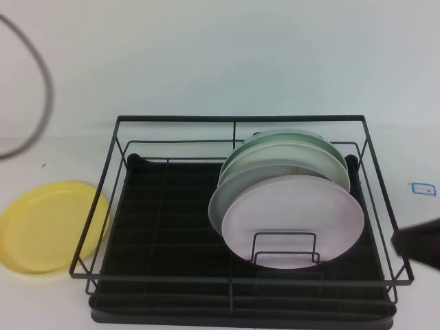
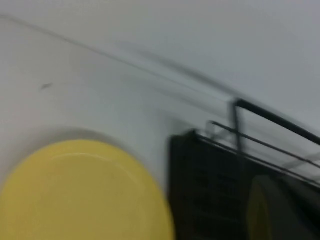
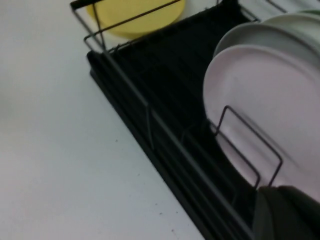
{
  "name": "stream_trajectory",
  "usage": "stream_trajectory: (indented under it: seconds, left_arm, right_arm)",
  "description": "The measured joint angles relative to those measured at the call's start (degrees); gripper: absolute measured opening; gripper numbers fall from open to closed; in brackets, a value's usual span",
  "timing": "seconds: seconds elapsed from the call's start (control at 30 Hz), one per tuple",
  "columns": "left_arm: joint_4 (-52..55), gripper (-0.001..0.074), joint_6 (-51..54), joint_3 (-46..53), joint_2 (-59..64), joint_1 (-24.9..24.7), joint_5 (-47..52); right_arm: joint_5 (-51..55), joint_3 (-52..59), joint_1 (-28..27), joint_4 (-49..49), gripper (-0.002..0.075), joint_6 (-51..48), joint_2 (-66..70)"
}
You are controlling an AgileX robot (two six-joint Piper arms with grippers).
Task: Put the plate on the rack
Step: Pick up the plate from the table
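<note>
We see the yellow plate (image 1: 48, 225) lying flat on the white table (image 1: 206, 69), just left of the rack (image 1: 172, 227) and outside it; its right edge shows through the rack's left wires. The left wrist view shows the plate (image 2: 85, 192) from close above, with the rack's corner (image 2: 210, 190) beside it.

The rack stands in the middle of the table, its black tray base under the wire frame. Four plates stand on edge in its right half, leaning one behind the other: a pink plate (image 1: 294, 221) in front, a grey-white plate (image 1: 227, 199) behind it, then a pale plate (image 1: 289, 159) and a green plate (image 1: 295, 137) at the back. The small wire loop (image 1: 285, 249) rises at the front, just before the pink plate. The rack's left half holds no plates.

The right gripper (image 1: 419, 244) shows as a dark shape at the right edge of the high view, beside the rack's front right corner; its fingers are shut. The left gripper shows at the lower right of the left wrist view; its camera looks down on the yellow plate

A grey cable (image 1: 41, 82) curves in the air at the upper left of the high view
</note>
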Motion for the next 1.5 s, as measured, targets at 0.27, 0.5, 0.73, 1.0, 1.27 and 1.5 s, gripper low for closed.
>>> stream_trajectory:
  seconds: [0.27, 0.5, 0.73, 1.0, 1.27, 1.5]
  left_arm:
    - [12.76, 0.0, -2.95, -0.02, 12.43, 9.56, 3.63]
    - [18.39, 0.0135, -6.52, -0.02, 19.9, 7.72, 0.58]
    - [15.23, 0.0326, -3.8, -0.02, 26.51, 7.11, -3.18]
    - [14.68, 0.0335, -1.19, -0.26, 31.52, 4.87, -7.35]
    - [13.83, 0.004, 0.37, -0.49, 32.65, 4.91, -8.51]
    - [9.49, 0.0011, 4.76, 0.07, 25.37, 4.91, -9.34]
  right_arm:
    - [-0.41, 2.89, 1.42, 1.56, -0.0002, -1.59, 2.52]
    - [-3.6, 2.89, 1.42, 3.37, 0.0009, -1.71, 3.45]
    - [-4.97, 2.89, 1.42, 3.66, 0.0013, -1.71, 3.9]
    - [-6.8, 2.89, 1.42, 4.14, 0.0013, -1.83, 3.9]
    - [-10.26, 2.89, 1.42, 9.12, 0.0012, -1.96, 3.9]
    - [-11.42, 2.89, 1.42, 12.07, 0.0012, -2.2, 3.9]
